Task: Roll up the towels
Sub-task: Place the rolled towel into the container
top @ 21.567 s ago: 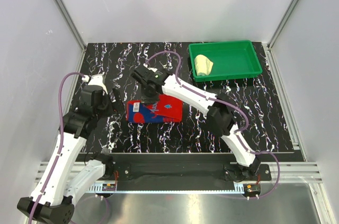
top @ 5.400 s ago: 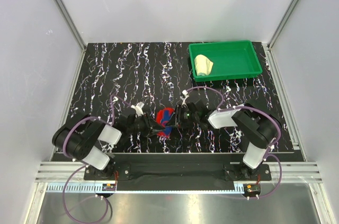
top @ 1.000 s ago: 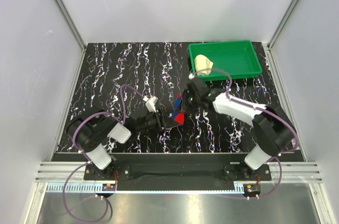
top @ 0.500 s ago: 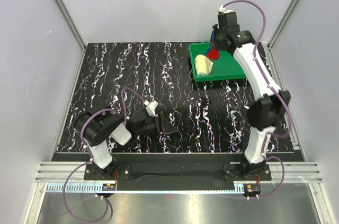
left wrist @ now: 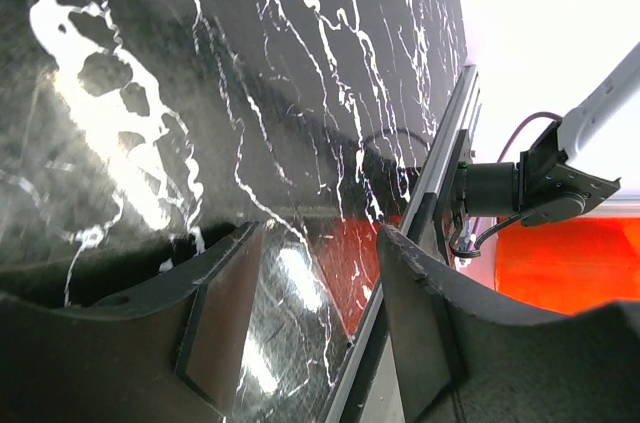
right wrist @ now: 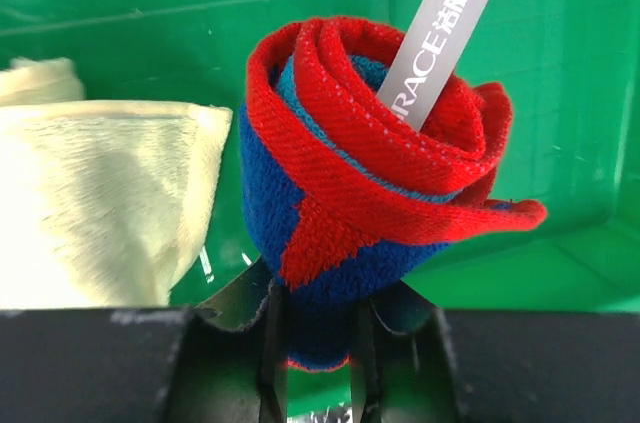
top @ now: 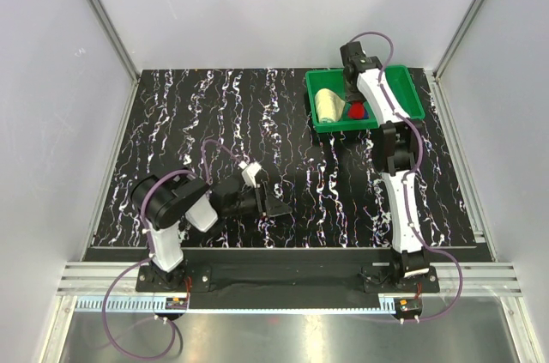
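Right gripper (right wrist: 318, 331) pinching red towel (right wrist: 370, 173), now down in tray (top: 408, 97); left gripper (left wrist: 320, 308) spread.

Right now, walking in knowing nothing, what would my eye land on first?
The rolled red and blue towel, wound like a rose with a grey label sticking out, gripped in the right arm's jaws over the green tray at the far right. A pale yellow towel lies beside it in the tray. The left arm rests low near the front of the black marbled table, jaws open and empty.
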